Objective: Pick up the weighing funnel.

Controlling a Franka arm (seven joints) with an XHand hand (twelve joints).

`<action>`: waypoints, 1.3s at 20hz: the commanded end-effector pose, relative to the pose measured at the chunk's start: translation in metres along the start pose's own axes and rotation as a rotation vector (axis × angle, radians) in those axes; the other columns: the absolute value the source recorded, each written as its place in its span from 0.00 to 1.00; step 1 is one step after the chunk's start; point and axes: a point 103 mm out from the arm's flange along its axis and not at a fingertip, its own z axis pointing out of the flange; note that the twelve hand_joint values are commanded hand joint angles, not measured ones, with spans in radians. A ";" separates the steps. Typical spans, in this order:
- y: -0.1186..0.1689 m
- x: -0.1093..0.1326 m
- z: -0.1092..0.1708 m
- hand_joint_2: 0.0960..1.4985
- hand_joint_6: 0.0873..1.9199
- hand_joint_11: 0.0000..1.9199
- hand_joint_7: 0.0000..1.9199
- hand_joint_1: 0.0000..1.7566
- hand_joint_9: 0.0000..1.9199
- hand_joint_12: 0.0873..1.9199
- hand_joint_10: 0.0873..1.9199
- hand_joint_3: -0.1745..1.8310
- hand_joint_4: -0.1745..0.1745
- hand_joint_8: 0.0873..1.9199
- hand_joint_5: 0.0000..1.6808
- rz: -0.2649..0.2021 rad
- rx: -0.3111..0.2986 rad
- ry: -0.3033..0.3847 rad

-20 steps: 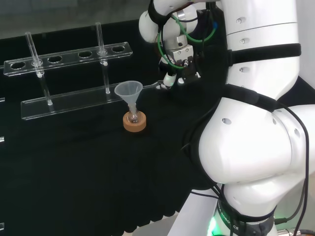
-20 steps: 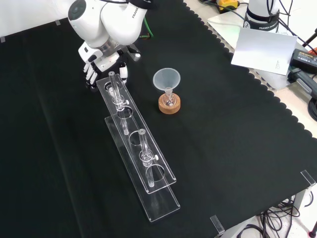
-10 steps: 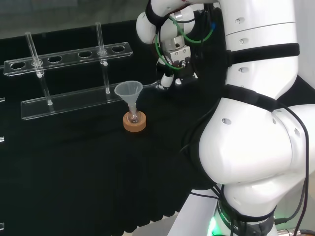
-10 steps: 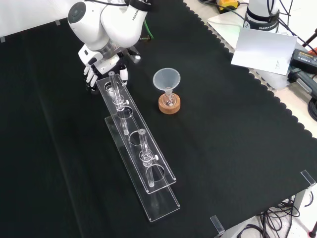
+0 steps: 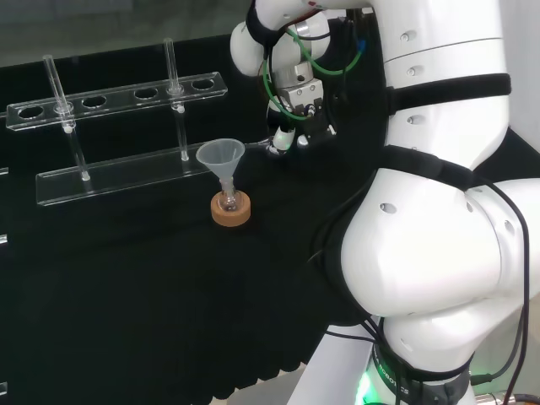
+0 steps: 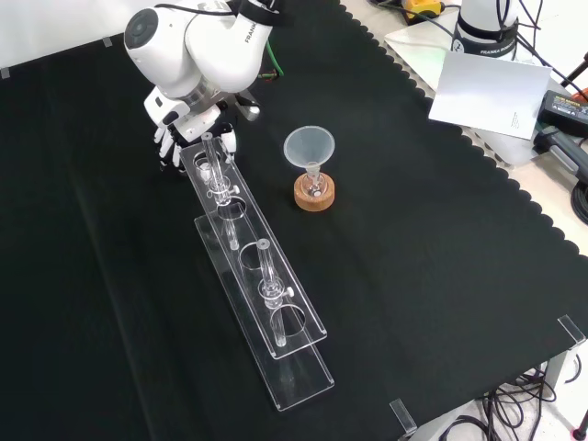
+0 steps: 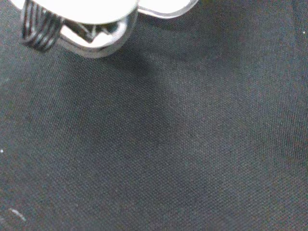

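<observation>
In the front view the hand (image 6: 176, 138) is hard against the far end of the clear rack (image 6: 303, 377), whose upright tubes (image 6: 213, 163) bar the way toward the viewer. The funnel (image 6: 309, 147) on its cork ring (image 6: 314, 193) stands apart to the right. Open cloth (image 6: 92, 276) lies left of the rack.

Black-and-white hand (image 6: 176, 136) and white arm (image 6: 197, 41) over plain black cloth (image 6: 413, 230).
Tan cork ring (image 6: 314, 193); beside it, a clear colourless rack (image 6: 310, 380).
</observation>
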 end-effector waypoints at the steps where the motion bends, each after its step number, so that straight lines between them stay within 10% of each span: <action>1: -0.002 -0.004 -0.002 0.36 0.32 0.27 0.29 0.63 0.40 0.66 0.22 0.45 0.98 0.30 0.75 0.024 -0.024 -0.032; 26: -0.058 -0.032 -0.064 0.34 0.14 0.46 0.36 0.66 0.54 0.50 0.13 0.43 1.00 0.29 0.87 0.064 -0.120 -0.046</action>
